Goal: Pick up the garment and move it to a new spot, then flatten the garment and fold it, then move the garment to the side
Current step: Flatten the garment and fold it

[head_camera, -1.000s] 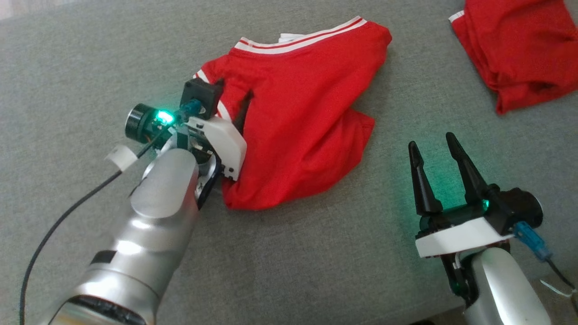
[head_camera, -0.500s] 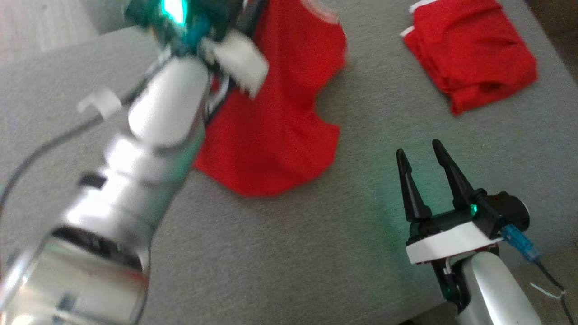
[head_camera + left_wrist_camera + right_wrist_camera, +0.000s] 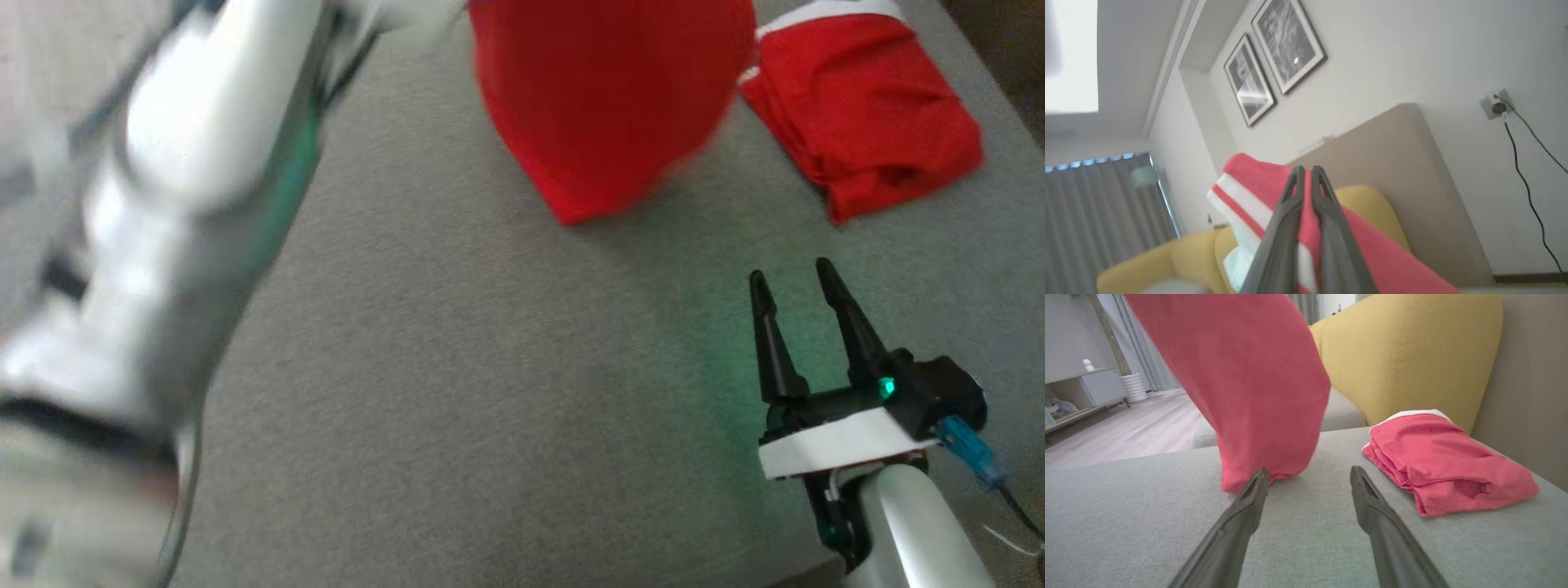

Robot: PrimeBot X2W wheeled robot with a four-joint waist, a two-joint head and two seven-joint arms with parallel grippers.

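- My left gripper [image 3: 1307,168] is pinched tight on the red garment [image 3: 1257,183]. It grips beside the white-striped hem, and a strip of cloth shows between the two dark tips.
- In the head view my left forearm [image 3: 188,163] is only a pale blur along the left edge. The gripper end runs off the top edge, so the grip itself cannot be made out there.
- The garment hangs above the far middle of the grey seat [image 3: 490,367]. Its upper part is cut off in the head and right wrist views, and its outline is smeared.
- Its lowest fold comes down close to the seat, partly behind one of my right fingers [image 3: 1241,514]. I cannot tell whether it touches.
- My right gripper [image 3: 792,271] stands spread wide with nothing in it, over the near right part of the seat.
- A folded red pile [image 3: 865,122] lies at the far right corner, just in front of a yellow cushion [image 3: 1404,355].
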